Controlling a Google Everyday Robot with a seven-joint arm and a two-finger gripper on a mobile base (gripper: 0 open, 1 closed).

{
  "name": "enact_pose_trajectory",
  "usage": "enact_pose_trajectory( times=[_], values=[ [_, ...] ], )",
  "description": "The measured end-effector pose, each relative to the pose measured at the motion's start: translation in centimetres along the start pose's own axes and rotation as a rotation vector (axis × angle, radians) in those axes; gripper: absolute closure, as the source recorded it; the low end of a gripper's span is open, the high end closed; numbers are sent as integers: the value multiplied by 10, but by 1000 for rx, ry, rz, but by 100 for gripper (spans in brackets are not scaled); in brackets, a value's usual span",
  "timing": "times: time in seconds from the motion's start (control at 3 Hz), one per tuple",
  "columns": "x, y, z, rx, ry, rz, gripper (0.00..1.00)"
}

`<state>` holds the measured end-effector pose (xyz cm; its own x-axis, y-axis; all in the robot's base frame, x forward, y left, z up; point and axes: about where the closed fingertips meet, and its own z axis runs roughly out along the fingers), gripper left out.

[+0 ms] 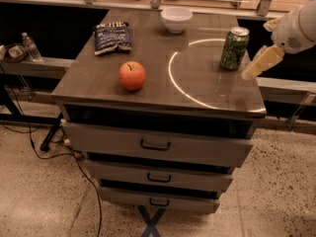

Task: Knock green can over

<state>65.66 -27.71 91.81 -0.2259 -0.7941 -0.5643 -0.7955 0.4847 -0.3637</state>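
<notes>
The green can (234, 48) stands upright near the right edge of the grey cabinet top (163, 88), by the white ring there. It has mottled green and white sides and a silver top. My gripper (257, 65) comes in from the right edge of the view, its pale yellowish fingers pointing down-left. Its tip is just right of the can, at about the height of the can's top, a small gap apart.
A red apple (132, 75) sits left of centre. A dark blue snack bag (112, 37) lies at the back left. A white bowl (176, 19) stands at the back centre. The cabinet has several drawers (155, 144). Cables run on the floor at left.
</notes>
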Motion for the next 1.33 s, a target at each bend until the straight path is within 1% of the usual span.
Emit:
enact_pose_trajectory(
  times=[0.33, 0.67, 1.0, 1.33],
  values=[
    [-4, -17, 24, 50, -57, 55, 0],
    [-14, -14, 47, 54, -116, 124, 0],
    [-28, -13, 59, 57, -167, 171, 0],
    [-85, 3, 76, 19, -257, 170, 0]
  ],
)
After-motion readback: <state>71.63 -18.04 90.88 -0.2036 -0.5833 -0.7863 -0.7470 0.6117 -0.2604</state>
